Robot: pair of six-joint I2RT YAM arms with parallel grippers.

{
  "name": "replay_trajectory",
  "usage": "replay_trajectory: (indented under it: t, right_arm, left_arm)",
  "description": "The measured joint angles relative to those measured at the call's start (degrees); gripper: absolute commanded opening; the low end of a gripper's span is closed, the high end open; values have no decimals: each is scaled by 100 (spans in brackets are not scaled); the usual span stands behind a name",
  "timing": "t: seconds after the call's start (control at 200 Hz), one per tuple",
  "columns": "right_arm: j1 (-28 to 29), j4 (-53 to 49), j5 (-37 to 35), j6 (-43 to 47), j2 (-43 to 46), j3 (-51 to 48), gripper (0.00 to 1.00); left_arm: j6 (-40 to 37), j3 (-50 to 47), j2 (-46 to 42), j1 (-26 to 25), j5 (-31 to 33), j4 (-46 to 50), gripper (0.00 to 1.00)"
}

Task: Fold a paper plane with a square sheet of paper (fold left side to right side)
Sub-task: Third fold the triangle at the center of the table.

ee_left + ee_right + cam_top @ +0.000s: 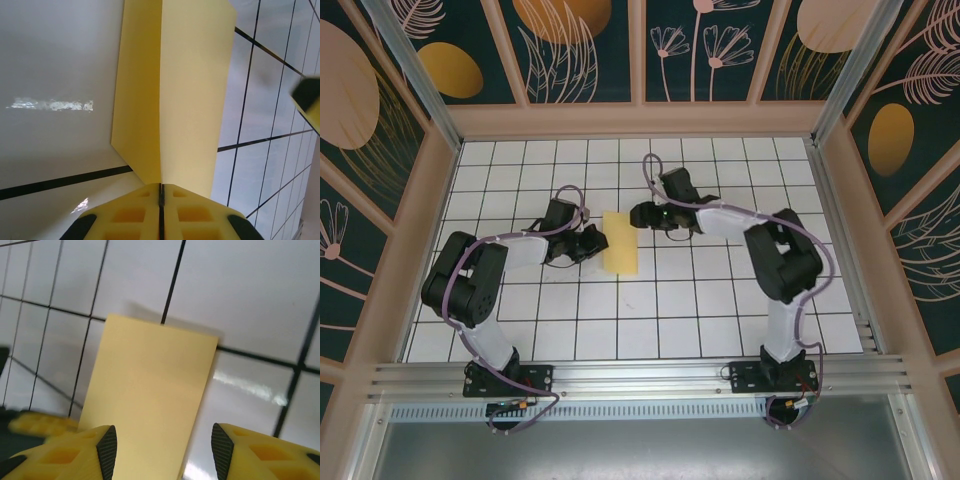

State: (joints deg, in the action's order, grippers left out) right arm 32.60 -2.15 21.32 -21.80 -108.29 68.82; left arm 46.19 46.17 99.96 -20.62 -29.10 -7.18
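The square sheet of paper (620, 242) is yellow and lies folded in half as a narrow upright rectangle, not a paper plane, at the middle of the tiled table. My left gripper (592, 243) sits at its left edge. In the left wrist view that gripper (161, 186) is shut on the paper (175, 90), which rises from the jaws with a crease down its middle. My right gripper (642, 215) hovers at the strip's upper right. In the right wrist view it (164, 440) is open over the paper (150, 390), whose right edge lies between the fingers (107, 445).
White grid tiles (700, 300) cover the table. Wooden frame walls (438, 200) enclose it on three sides. An aluminium rail (640, 375) runs along the near edge at the arm bases. A tip of the right gripper's finger (310, 100) shows at the left wrist view's right edge.
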Motion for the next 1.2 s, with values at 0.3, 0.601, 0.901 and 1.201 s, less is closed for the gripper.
replay_trajectory:
  t: [0.3,0.601,0.901,1.201]
  right_arm:
    - [1432,1176,-870,680,1952,-2079,62]
    - [3034,1307,-2400,1757,1187,-1869,73]
    - [3051,1161,-3176,2282,492,-1351,78]
    - [3051,1121,-3563,2516,144,-1099,74]
  left_arm:
    - [258,0,-17,0,-140,-42,10]
    - [367,-11,-17,0,-197,-61,10]
    - [367,-11,-20,0,-197,-63,9]
    - [365,-22,-173,0,-197,-72,9]
